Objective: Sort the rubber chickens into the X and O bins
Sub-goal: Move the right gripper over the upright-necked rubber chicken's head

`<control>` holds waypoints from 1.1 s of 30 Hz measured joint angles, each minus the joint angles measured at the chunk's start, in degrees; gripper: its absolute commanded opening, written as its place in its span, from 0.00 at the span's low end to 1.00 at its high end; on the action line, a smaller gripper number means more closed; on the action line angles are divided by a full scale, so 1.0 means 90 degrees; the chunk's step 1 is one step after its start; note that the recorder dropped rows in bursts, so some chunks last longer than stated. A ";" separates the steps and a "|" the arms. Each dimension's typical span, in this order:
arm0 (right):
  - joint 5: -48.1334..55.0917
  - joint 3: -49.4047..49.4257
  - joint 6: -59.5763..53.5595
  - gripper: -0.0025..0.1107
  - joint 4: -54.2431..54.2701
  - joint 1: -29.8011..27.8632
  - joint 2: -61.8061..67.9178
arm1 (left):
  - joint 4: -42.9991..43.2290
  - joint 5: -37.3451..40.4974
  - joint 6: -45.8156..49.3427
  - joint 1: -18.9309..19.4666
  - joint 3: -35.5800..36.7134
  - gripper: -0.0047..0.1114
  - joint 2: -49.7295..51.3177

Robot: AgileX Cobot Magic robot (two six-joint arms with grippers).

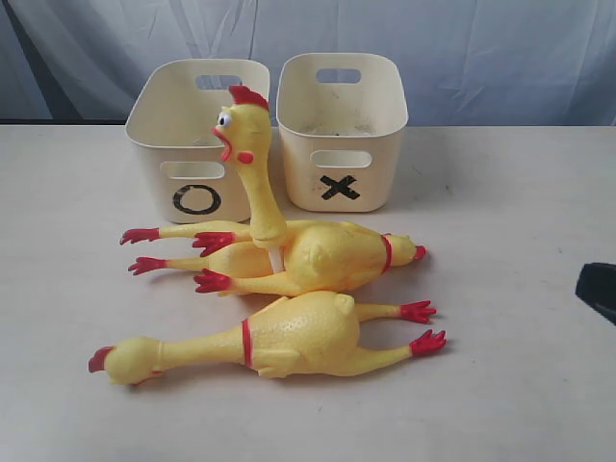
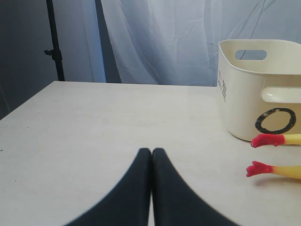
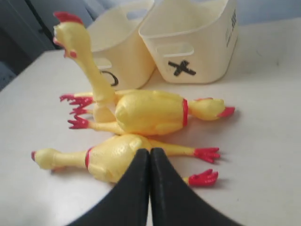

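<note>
Three rubber chickens lie together on the table in front of the bins. The front chicken [image 1: 289, 337] [image 3: 113, 157] lies flat with its head to the left. Behind it another chicken [image 1: 337, 252] [image 3: 150, 110] lies with its head to the right. The third chicken [image 1: 243, 130] [image 3: 77, 42] holds its neck and head upright before the O bin [image 1: 154, 183] [image 3: 127, 61] [image 2: 244, 108]. The X bin [image 1: 385, 164] [image 3: 207, 52] stands right of it. No chicken shows inside either bin. My left gripper [image 2: 151, 150] is shut and empty, over bare table left of the O bin. My right gripper [image 3: 150, 150] is shut and empty, high over the table, well right of the chickens.
A dark piece of the right arm [image 1: 597, 289] shows at the exterior view's right edge. Two red chicken feet [image 2: 265, 140] reach leftward beside the O bin. A pale curtain hangs behind the table, and a black stand [image 2: 54, 47] rises past its far left corner.
</note>
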 measured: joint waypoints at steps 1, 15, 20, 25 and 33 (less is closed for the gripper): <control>0.0053 -0.0020 -0.0093 0.02 -0.0010 0.0000 0.0231 | 0.0000 0.0000 0.0000 0.0000 0.0000 0.04 0.0000; 0.0205 -0.0687 -0.0638 0.02 0.0479 0.0027 0.2929 | 0.0000 0.0000 0.0000 0.0000 0.0000 0.04 0.0000; 0.0192 -0.0810 -0.1395 0.02 0.1219 0.0097 0.3446 | 0.0000 0.0000 0.0000 0.0000 0.0000 0.04 0.0000; 0.0028 -0.0810 -0.1985 0.02 0.1638 0.0386 0.3829 | 0.0000 0.0000 0.0000 0.0000 0.0000 0.04 0.0000; -0.0384 -0.1387 -0.2303 0.02 0.1835 0.1169 0.4353 | 0.0000 0.0000 0.0000 0.0000 0.0000 0.04 0.0000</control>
